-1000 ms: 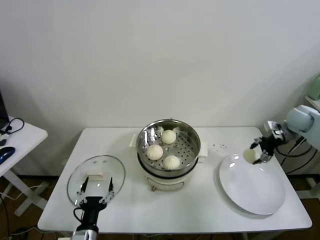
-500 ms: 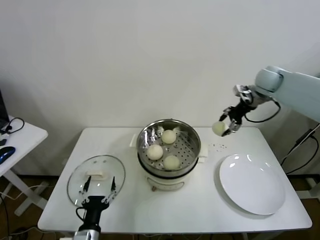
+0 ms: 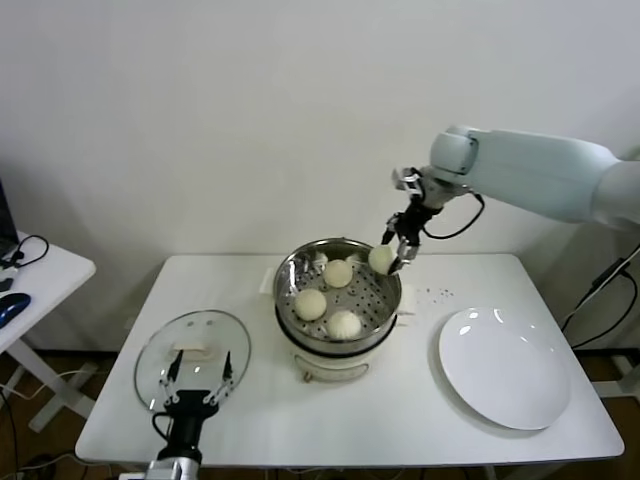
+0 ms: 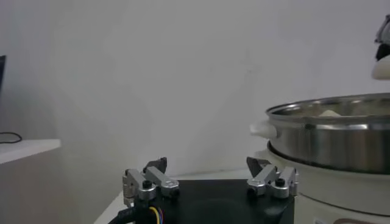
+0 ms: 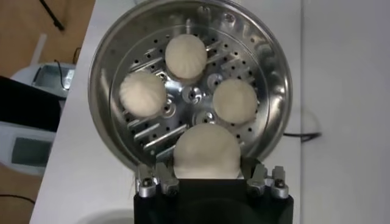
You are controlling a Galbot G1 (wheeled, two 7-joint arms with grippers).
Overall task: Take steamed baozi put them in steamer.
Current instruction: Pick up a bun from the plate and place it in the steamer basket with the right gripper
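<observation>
Right hand (image 3: pixel 392 256) is clamped on a smooth, domed cream-white baozi (image 3: pixel 381 259), which we see just above the right rim of the round shiny steel steamer (image 3: pixel 383 312); three more matte buns (image 5: pixel 186 55) sit on its perforated floor. Left hand (image 3: pixel 194 385), fingers apart, is parked over the round glass lid (image 3: pixel 150 353) on the white worktop (image 3: pixel 400 420). We read no writing.

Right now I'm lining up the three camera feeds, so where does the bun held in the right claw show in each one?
Head view: the held baozi hangs in the right claw over the steamer's far right rim.
Left wrist view: only its pale edge peeks in above the steamer rim.
Right wrist view: it sits between the claw's fingers, above the basket.
Shared landmark: the steamer.
</observation>
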